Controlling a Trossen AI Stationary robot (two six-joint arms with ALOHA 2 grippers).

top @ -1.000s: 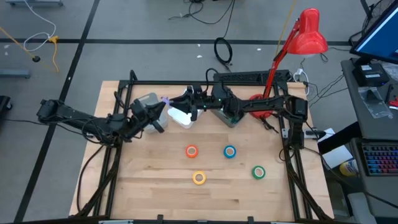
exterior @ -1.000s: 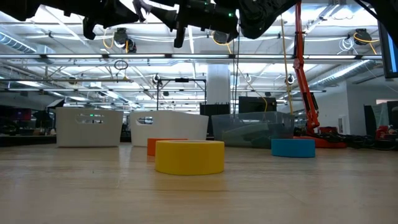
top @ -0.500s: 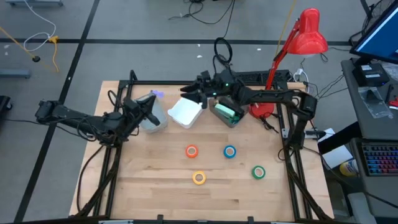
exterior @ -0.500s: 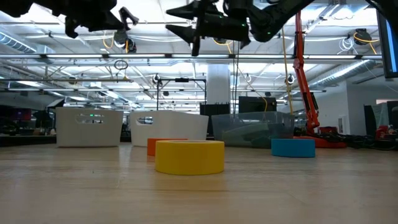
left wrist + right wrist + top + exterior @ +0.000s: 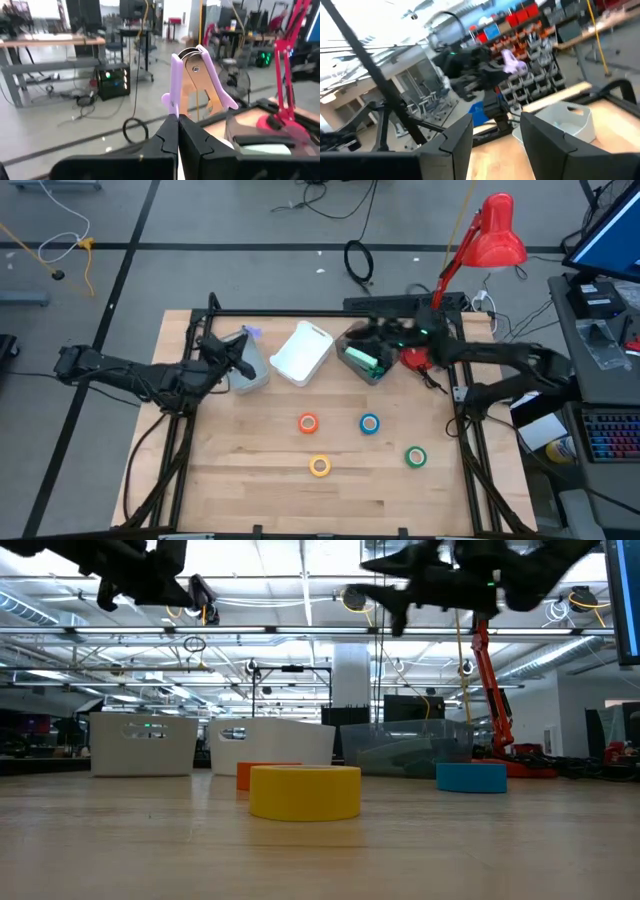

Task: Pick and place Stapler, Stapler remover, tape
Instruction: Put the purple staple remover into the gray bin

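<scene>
My left gripper [image 5: 241, 346] is shut on the purple staple remover [image 5: 195, 80], level above the grey bin [image 5: 250, 370] at the far left. My right gripper [image 5: 497, 142] stands open, with nothing in it, high over the clear bin [image 5: 362, 363]; a green stapler [image 5: 368, 363] lies inside that bin. The tape rolls lie flat on the wood: orange [image 5: 308, 423], blue [image 5: 370, 423], yellow [image 5: 319, 466] and green [image 5: 415, 456]. My left gripper pinches the staple remover's lower end [image 5: 174, 113] between its two fingertips. The fingers lie level. The remover sticks out beyond the fingertips, lifted clear of the bin, with its purple wings and metal jaws away from the fingers.
A white bin [image 5: 301, 352] stands between the grey and clear bins along the far side. A red desk lamp [image 5: 495, 235] rises at the far right corner. Black frame rails [image 5: 300, 312] border the table. The wood around the tape rolls lies bare.
My right gripper has drawn back fast from over the white bin toward the table's right edge, staying high, and now stands over the clear bin. My left gripper has shifted slightly toward the far left and turned a little, the staple remover still in its fingers.
</scene>
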